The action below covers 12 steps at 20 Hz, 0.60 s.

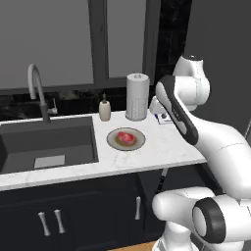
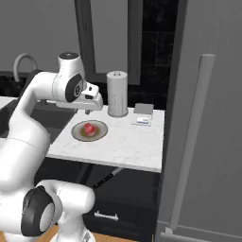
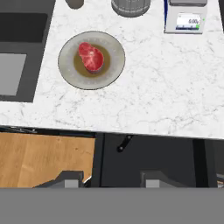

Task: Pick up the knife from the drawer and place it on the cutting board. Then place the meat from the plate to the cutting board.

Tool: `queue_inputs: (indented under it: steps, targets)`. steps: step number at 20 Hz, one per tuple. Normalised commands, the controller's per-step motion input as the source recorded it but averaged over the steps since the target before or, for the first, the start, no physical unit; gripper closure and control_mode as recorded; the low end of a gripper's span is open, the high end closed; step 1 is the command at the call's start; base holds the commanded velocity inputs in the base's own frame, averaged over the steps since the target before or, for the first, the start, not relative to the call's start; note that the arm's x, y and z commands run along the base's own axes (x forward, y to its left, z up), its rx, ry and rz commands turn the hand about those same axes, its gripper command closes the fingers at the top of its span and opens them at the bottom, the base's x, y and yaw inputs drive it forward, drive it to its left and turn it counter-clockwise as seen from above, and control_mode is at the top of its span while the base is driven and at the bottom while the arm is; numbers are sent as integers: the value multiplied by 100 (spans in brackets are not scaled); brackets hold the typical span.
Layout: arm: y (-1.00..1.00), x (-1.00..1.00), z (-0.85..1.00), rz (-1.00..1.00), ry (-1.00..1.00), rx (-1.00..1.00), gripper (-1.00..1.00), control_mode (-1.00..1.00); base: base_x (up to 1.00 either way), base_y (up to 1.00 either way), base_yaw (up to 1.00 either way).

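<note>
Hovering above the white marble worktop [image 3: 166, 96], the end effector [image 3: 109, 179] looks straight down past its front edge; its two dark tips stand apart with nothing between them, though whether they are fully released I cannot tell. Ahead of it and to the left in the hand view lies the plate [image 3: 70, 74], with the meat [image 3: 91, 57] resting on it, a little off centre. Just beyond the tips, below the worktop's edge, a thin dark object [image 3: 124, 143] that may be the knife lies in the dark opening of the drawer [image 3: 148, 159]. Farther ahead stand a paper towel roll [image 1: 137, 96] and, to its right, a small kitchen scale [image 3: 186, 18]; a soap dispenser [image 1: 104, 109] sits to the left beside the dark sink [image 1: 46, 142]. To the right of the end effector rises a tall grey fridge door [image 2: 208, 123] hard against the worktop's end. In the right base view the end effector [image 2: 88, 111] only appears to hang just above the plate's far rim.
</note>
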Motion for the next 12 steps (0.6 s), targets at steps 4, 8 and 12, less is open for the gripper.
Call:
queue_inputs:
  steps: [4,8,12]
  targets:
    - [0,-2,0,0,0,0,-100,100,-14,16,0]
    - [0,0,0,0,0,0,-100,100,-36,88,-11]
    - [0,0,0,0,0,0,-100,100,-13,96,-41]
